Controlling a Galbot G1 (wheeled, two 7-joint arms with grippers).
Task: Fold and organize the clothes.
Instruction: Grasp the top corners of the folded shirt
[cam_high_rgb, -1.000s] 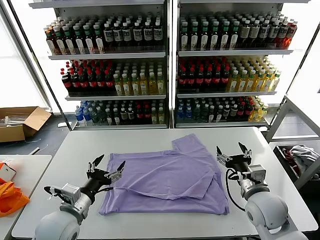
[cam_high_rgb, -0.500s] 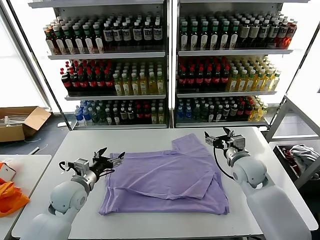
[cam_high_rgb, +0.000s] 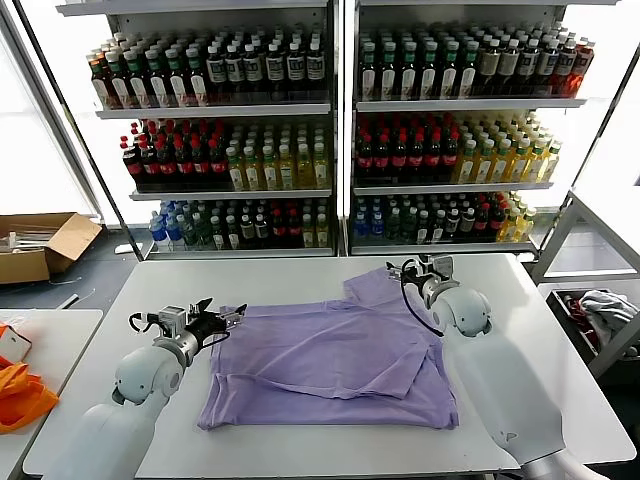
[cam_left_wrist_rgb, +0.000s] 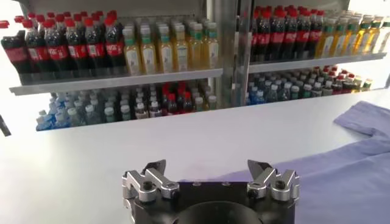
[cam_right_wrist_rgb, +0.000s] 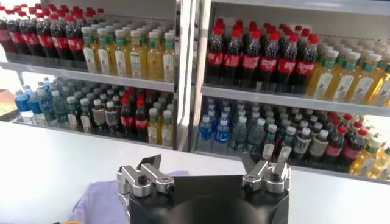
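1. On the white table (cam_high_rgb: 300, 450) lay the lavender T-shirt (cam_high_rgb: 340, 355), spread flat, partly folded;
2. left gripper (cam_high_rgb: 222, 321) at shirt's left edge, fingers apart;
3. right gripper (cam_high_rgb: 412, 272) over shirt's far sleeve, fingers apart, empty.

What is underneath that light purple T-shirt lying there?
The lavender short-sleeved T-shirt lies flat on the white table, partly folded over itself. Anything beneath the cloth is covered and cannot be seen.

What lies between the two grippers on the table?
In the head view, only the lavender T-shirt lies between the left gripper and the right gripper, both open; its far edge and one sleeve span that stretch of the white table.
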